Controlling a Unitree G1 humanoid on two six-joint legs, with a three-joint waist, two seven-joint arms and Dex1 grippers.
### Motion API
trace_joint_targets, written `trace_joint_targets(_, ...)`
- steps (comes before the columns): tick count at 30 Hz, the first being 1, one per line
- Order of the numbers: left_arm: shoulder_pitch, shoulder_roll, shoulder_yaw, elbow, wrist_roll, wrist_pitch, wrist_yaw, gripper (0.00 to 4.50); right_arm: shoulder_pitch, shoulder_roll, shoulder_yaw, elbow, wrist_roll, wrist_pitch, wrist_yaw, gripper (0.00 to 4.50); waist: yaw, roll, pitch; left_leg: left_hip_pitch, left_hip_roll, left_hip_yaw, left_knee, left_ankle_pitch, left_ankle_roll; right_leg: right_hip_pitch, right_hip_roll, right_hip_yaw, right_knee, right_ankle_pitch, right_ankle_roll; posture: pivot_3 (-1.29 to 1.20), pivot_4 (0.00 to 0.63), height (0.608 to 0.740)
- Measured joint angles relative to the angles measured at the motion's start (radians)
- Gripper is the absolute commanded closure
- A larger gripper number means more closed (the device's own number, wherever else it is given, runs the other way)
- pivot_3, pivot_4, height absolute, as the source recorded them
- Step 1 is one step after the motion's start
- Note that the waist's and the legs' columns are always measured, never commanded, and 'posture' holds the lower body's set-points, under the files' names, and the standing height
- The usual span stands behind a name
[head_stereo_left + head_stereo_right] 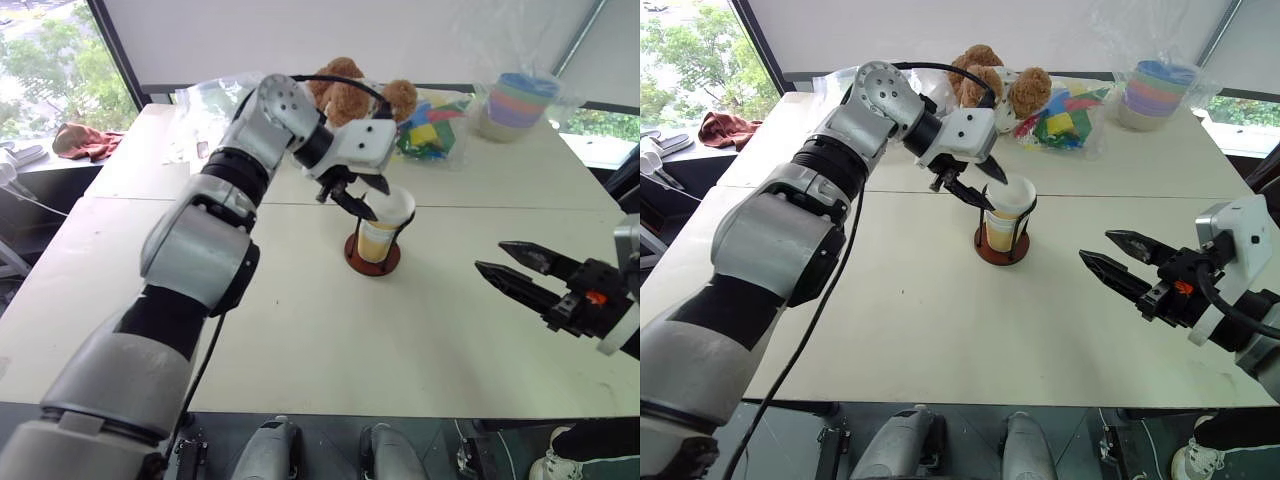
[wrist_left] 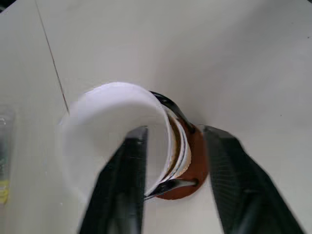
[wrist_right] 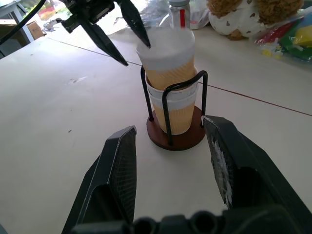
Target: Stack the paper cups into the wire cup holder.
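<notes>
yellow-orange paper cups [image 3: 170, 83] nested upright, in wire cup holder [image 3: 175, 136]

Two paper cups [image 3: 170, 83] show, nested in one wire cup holder [image 3: 176, 130] (any deeper cup is hidden); one stack of pastel bowls [image 1: 516, 104]; one teddy bear [image 1: 985, 72].

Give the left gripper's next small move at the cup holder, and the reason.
Probably push the top cup down into the stack with the left gripper. Its fingers are spread, one inside the rim, and the top paper cup is only partly in the stack inside the wire cup holder.
</notes>
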Motion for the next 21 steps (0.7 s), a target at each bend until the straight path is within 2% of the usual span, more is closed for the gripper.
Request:
trace_joint_targets(7,-0.001,0.008,0.114,0.001,-0.018,0.043,0.154,1.13,-0.006,0.006,0.032,0.023,-0.032,-0.023,0.000,2.18,-0.002,0.000,0.000,0.000,0.000,0.000,0.000,0.000,0.000,-0.001,0.000,0.000,0.000,0.000,0.000,0.00,0.150,0.740)
trace_joint_targets(11,0.009,0.116,0.235,-0.011,-0.085,0.121,0.229,1.13,-0.008,0.054,0.084,0.106,-0.153,-0.071,0.000,2.18,-0.011,0.001,0.000,0.001,0.000,0.001,0.000,0.000,0.000,-0.002,0.001,0.001,0.002,0.000,0.000,0.00,0.150,0.740)
trace_joint_targets(13,0.060,0.168,0.271,-0.050,-0.105,0.151,0.258,1.13,-0.032,0.090,0.126,0.155,-0.217,-0.108,-0.004,2.18,-0.012,0.001,-0.001,0.003,0.000,0.001,-0.001,0.000,0.000,0.000,0.001,0.001,0.002,0.000,0.000,0.00,0.150,0.740)
trace_joint_targets(15,0.161,0.201,0.298,-0.110,-0.121,0.187,0.301,1.13,-0.086,0.132,0.179,0.204,-0.286,-0.156,-0.020,2.18,-0.015,0.003,-0.002,0.007,0.000,0.001,-0.001,0.000,-0.001,0.004,0.001,0.001,0.001,0.000,0.000,0.00,0.150,0.740)
trace_joint_targets(17,0.343,0.225,0.334,-0.232,-0.147,0.255,0.379,1.13,-0.130,0.175,0.241,0.257,-0.366,-0.210,-0.036,2.18,-0.026,0.004,-0.002,0.009,0.000,0.001,-0.001,0.001,-0.001,0.006,0.000,0.002,0.002,0.000,0.000,0.00,0.150,0.740)
trace_joint_targets(21,0.787,0.212,0.422,-0.674,-0.186,0.430,0.620,1.13,-0.188,0.267,0.334,0.353,-0.499,-0.301,-0.058,2.18,-0.031,0.004,-0.002,0.008,0.001,0.001,-0.003,0.005,-0.009,0.004,0.000,0.004,0.002,0.000,0.000,0.00,0.150,0.740)
